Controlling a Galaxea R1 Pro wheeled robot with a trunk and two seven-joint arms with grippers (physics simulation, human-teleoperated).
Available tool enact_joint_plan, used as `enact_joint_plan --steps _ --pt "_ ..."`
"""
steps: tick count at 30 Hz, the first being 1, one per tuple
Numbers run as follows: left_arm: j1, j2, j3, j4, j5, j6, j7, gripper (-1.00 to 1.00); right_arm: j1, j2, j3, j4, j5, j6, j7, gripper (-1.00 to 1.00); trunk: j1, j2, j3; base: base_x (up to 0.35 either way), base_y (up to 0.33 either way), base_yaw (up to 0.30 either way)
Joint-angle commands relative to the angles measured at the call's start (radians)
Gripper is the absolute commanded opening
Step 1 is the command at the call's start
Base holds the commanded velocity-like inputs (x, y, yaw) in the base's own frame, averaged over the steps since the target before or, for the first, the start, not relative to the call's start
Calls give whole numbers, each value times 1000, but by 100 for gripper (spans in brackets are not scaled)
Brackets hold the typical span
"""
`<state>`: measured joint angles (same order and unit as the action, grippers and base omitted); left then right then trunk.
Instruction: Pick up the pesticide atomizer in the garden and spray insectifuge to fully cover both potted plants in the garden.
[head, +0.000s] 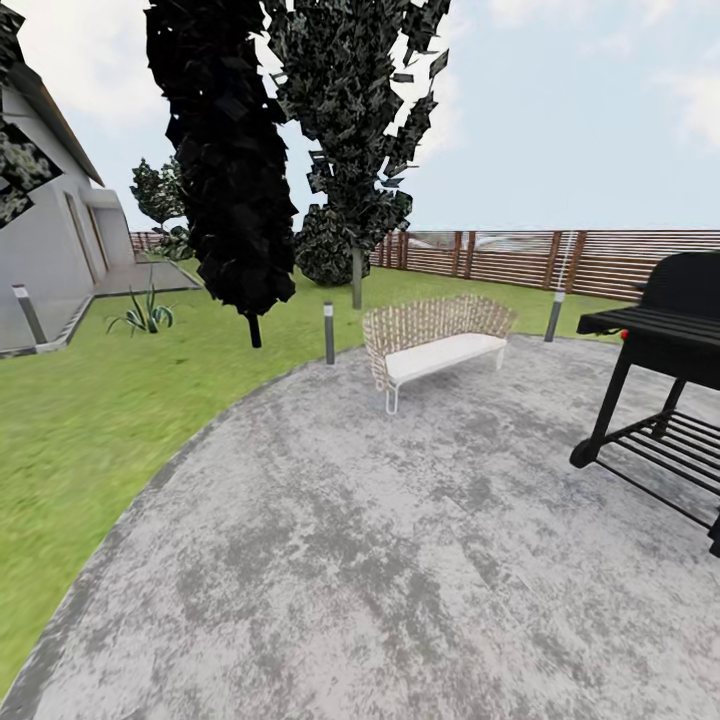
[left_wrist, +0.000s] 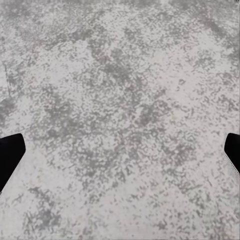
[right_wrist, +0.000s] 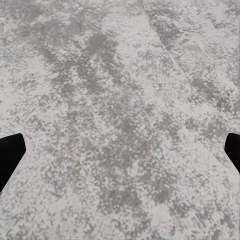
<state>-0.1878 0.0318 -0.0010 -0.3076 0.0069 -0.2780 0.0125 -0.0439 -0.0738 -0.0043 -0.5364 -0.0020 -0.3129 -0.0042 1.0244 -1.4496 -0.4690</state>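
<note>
The head view looks across a round, mottled grey paved patio (head: 400, 560) in the garden, with green lawn (head: 90, 420) curving around its far and left edge. Taking the wicker bench with the white seat cushion (head: 437, 343) as the landmark, it stands on the far part of the patio, close to where the paving meets the grass. To its right, well apart, is a black barbecue grill on a wheeled frame with a slatted lower shelf (head: 665, 370), partly cut off by the picture's edge. Just left of the bench a short grey bollard light (head: 328, 333) rises at the patio edge, and another bollard (head: 554, 316) stands behind the bench to its right. Beyond the bench, on the lawn, are two tall dark-leaved trees (head: 235, 150), and behind them a brown slatted wooden fence (head: 560, 257). Far to the left of the bench a low spiky green plant (head: 145, 316) grows near a grey house wall (head: 45, 240).

The pesticide atomizer cannot be made out anywhere here.

The left wrist view shows the left gripper (left_wrist: 120, 155) with its dark fingertips (left_wrist: 10, 155) spread wide, released and empty, over mottled grey paving. The right gripper (right_wrist: 120, 155) is likewise spread apart, fingertips (right_wrist: 10, 155) dark, gripping nothing, over the same paving.
</note>
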Motion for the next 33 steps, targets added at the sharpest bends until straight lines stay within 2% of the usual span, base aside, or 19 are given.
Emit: enact_joint_plan --steps 1,19,33 --pt "-1 0 0 1 1 -3 1 100 -1 1 0 1 0 -3 0 100 1 0 -1 339 0 0" --pt "-1 0 3 11 3 -4 1 100 -1 3 0 4 0 -3 -1 100 1 0 -1 339 1 0" --pt "-1 0 3 16 4 -4 1 100 -1 2 0 6 1 -3 -1 100 1 0 -1 339 64 0"
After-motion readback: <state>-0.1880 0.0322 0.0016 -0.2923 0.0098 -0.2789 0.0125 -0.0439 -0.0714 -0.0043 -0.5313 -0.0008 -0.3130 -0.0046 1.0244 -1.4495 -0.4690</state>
